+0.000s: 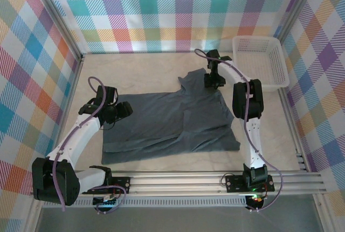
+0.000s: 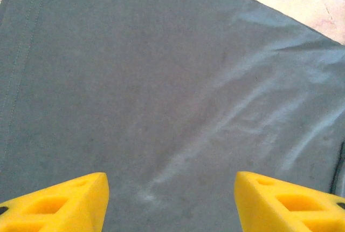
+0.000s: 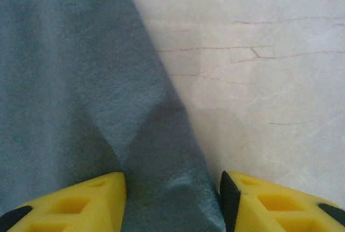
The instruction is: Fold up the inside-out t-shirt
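Note:
The inside-out t-shirt (image 1: 172,121) lies spread flat on the table, dark slate-grey, with one sleeve pointing toward the far wall. My left gripper (image 1: 125,110) hovers over the shirt's left edge. In the left wrist view it (image 2: 171,199) is open, its yellow fingers (image 2: 59,199) wide apart above smooth cloth (image 2: 161,81). My right gripper (image 1: 211,80) is at the far sleeve. In the right wrist view it (image 3: 172,199) straddles the sleeve's edge (image 3: 161,151). A raised ridge of cloth fills the gap between its fingers, which still stand apart.
A white mesh basket (image 1: 253,39) stands at the back right, beside the right arm. Bare pale tabletop (image 3: 259,108) lies to the right of the sleeve. Checked walls close in the left, far and right sides. A metal rail runs along the near edge.

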Motion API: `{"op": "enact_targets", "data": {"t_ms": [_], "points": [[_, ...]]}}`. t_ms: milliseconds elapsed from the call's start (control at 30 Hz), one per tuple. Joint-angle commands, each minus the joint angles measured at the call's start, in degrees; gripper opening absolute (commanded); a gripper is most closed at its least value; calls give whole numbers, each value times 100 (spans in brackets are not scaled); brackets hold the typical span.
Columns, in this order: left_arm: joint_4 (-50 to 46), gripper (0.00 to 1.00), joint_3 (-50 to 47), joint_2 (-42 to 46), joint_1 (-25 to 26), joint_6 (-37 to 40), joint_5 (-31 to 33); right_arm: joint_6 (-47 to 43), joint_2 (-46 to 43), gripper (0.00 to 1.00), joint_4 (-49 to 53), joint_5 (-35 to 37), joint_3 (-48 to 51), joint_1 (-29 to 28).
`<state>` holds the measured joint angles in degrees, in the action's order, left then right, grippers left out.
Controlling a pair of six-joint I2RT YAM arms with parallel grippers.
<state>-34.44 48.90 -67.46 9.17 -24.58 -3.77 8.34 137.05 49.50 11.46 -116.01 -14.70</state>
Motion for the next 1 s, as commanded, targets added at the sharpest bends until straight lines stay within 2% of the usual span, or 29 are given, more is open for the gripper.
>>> {"op": "enact_targets", "data": {"t_ms": [0, 67, 100, 167, 267, 400, 533, 700, 867, 967], "points": [[-118, 63, 221, -41, -43, -93, 202, -34, 221, 35, 484, -60, -80, -34], [-103, 64, 285, -171, -101, -292, 525, -55, 146, 15, 491, -49, -91, -33], [-191, 65, 411, -345, -172, -513, 906, -76, 68, 7, 491, -41, -119, -29], [-583, 65, 894, -889, -427, -620, 1292, -122, -130, 0, 518, -2, -200, -32], [-784, 65, 1700, -1816, -857, -604, 1434, -164, -513, 0, 477, 23, -160, -38], [-402, 65, 2478, -3022, -1243, -468, 951, -132, -1001, 0, 307, -226, 152, -33], [-614, 65, 3415, -4238, -1428, -431, 535, -65, -1235, 0, 223, -786, 347, -33], [-668, 65, 4015, -5020, -1541, -472, 600, 8, -1238, 0, 272, -1175, 363, -33], [-854, 65, 4217, -5412, -1549, -349, 1041, 35, -1126, 0, 386, -1280, 323, -34], [-658, 59, 4219, -5542, -1558, -205, 876, 38, -1107, 0, 389, -1333, 324, -33]]}}
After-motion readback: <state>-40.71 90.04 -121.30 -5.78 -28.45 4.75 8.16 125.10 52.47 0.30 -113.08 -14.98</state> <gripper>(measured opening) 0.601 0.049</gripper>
